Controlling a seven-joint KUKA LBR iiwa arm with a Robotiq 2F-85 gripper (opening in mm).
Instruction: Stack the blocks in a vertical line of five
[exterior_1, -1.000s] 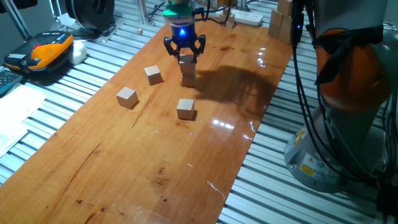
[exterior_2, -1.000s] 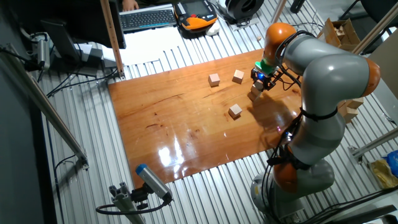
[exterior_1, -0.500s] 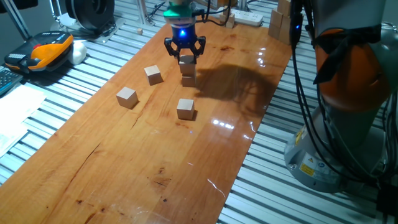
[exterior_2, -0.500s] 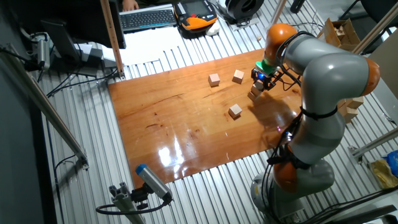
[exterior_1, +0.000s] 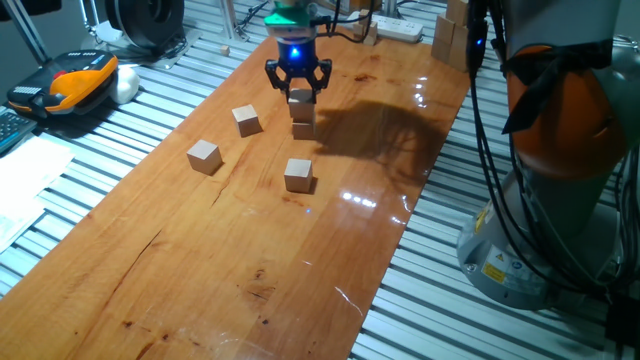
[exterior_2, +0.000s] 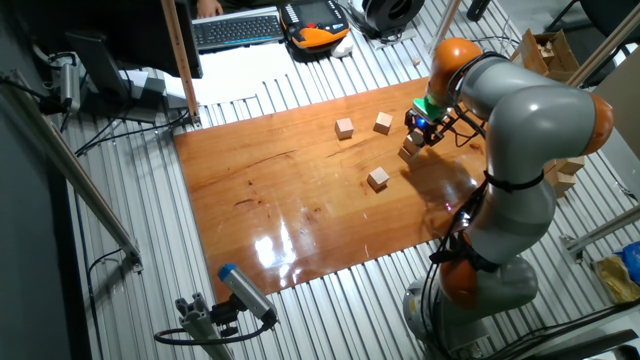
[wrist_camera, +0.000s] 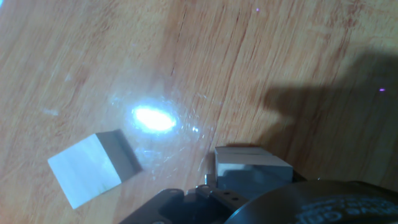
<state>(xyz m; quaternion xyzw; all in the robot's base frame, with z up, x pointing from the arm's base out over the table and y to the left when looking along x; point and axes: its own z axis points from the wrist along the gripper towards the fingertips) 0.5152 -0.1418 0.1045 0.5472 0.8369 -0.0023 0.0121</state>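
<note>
Two blocks are standing stacked (exterior_1: 302, 113) at the far end of the table (exterior_1: 250, 270); three loose blocks (exterior_1: 298, 175) are lying nearby, waiting to be added. The gripper (exterior_1: 297, 86) is straddling the top block with fingers partly closed, apparently clamping it.

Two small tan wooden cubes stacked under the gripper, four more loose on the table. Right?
Not four: three loose small tan wooden cubes lie on the wooden table, as one fixed view shows. The two-cube stack under the gripper is right.
</note>
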